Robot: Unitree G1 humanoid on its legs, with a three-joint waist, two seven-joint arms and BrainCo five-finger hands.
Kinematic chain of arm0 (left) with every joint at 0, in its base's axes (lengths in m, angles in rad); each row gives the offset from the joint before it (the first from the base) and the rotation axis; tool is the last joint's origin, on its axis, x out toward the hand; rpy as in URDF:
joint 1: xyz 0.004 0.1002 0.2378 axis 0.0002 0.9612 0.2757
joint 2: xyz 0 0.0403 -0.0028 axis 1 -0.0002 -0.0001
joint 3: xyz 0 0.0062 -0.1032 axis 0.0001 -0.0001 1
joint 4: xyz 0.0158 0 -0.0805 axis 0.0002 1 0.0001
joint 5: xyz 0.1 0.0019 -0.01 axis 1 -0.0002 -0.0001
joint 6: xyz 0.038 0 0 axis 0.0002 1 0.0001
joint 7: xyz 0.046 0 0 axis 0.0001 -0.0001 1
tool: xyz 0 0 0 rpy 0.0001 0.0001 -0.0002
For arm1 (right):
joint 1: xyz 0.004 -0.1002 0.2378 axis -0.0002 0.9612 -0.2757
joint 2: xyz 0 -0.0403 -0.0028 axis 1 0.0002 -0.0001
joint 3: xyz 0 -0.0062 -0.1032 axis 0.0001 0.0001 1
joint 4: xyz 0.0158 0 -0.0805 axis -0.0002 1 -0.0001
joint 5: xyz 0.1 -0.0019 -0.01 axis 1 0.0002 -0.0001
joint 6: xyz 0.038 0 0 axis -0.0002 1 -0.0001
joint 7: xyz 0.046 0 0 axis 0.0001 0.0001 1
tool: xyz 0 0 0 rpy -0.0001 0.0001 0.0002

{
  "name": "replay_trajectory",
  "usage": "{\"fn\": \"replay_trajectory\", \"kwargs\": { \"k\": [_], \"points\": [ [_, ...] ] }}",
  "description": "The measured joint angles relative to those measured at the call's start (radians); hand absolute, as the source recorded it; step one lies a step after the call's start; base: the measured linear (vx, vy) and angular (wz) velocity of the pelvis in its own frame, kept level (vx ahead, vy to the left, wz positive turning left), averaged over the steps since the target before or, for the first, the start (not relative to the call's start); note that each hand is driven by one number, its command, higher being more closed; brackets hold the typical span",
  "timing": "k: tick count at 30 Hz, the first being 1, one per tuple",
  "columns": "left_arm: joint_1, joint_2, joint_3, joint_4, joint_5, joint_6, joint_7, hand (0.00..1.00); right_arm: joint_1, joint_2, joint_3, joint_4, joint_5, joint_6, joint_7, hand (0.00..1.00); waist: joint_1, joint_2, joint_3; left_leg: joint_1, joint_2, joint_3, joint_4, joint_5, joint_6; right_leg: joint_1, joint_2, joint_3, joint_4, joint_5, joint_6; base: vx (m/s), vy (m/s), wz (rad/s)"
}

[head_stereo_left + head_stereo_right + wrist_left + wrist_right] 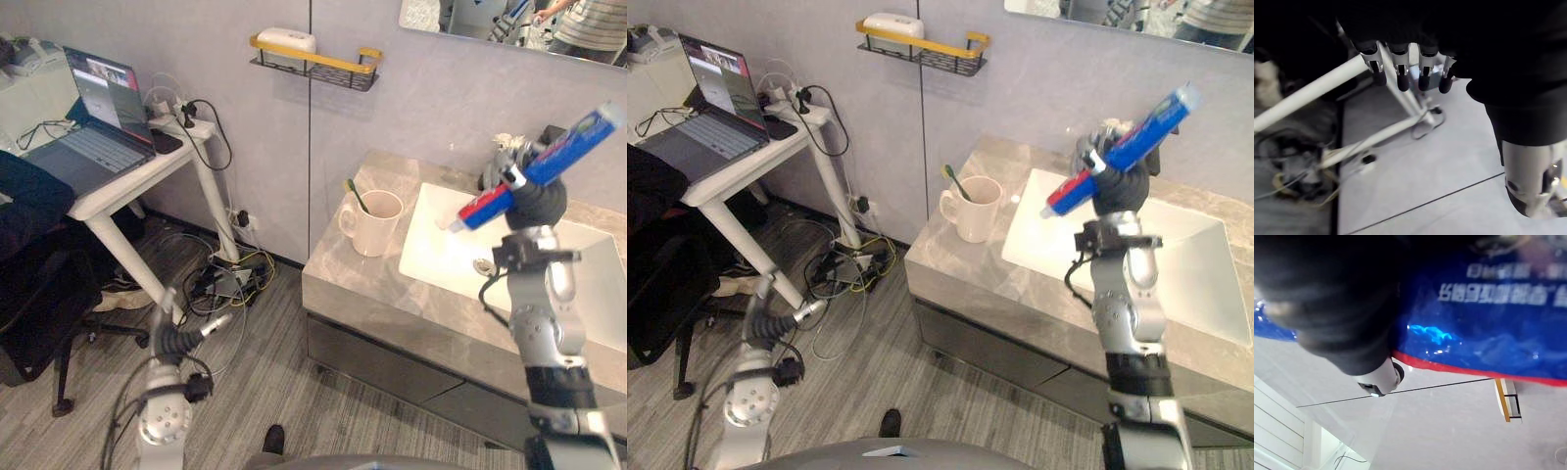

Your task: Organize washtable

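Glossy plastic is making the risk, I am thinking: the tube [549, 162], tilting above the sink [441, 259] with the right hand [537, 204] fingers curling round its middle, may be slipping, or knocking the mug [372, 225] near the bench [392, 304] left edge. It is looking blue, red-white at the cap. Left hand [176, 341] is hanging low, fingers relaxed.

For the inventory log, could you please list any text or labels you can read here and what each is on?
Toothpaste tube, held in the right hand: white print, too blurred to read.
Laptop screen: contents too small to read.
No other print can be made out.
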Motion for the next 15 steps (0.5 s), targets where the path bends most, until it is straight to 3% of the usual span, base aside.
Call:
{"fn": "replay_trajectory", "kwargs": {
  "k": [5, 8, 15],
  "points": [
    [-0.032, 0.012, -0.138, 0.311, -0.032, 0.019, -0.039, 0.0, -0.215, -0.093, 0.097, 0.132, -0.045, -0.017, -0.035, 1.0, 0.009, -0.008, 0.009, -0.007, -0.002, -0.003, 0.0, 0.002, 0.002, -0.007, -0.001, -0.001, 0.001, 0.0, 0.0, 0.0, 0.004, 0.01],
    [-0.05, 0.008, -0.213, 0.447, -0.029, 0.026, -0.078, 0.0, -0.308, -0.101, 0.141, 0.15, -0.073, -0.021, -0.049, 1.0, 0.015, -0.018, 0.014, -0.009, 0.001, -0.001, 0.0, 0.002, 0.002, -0.01, -0.001, 0.001, 0.001, 0.001, 0.0, 0.0, 0.0, 0.0],
    [-0.093, 0.009, -0.199, 0.566, -0.064, 0.039, -0.089, 0.0, -0.368, -0.104, 0.241, 0.192, -0.146, -0.028, -0.066, 1.0, 0.031, -0.045, 0.031, -0.012, 0.015, 0.005, 0.0, 0.004, -0.001, -0.017, 0.012, 0.008, 0.001, 0.002, -0.002, -0.01, -0.009, -0.03]
  ]
}}
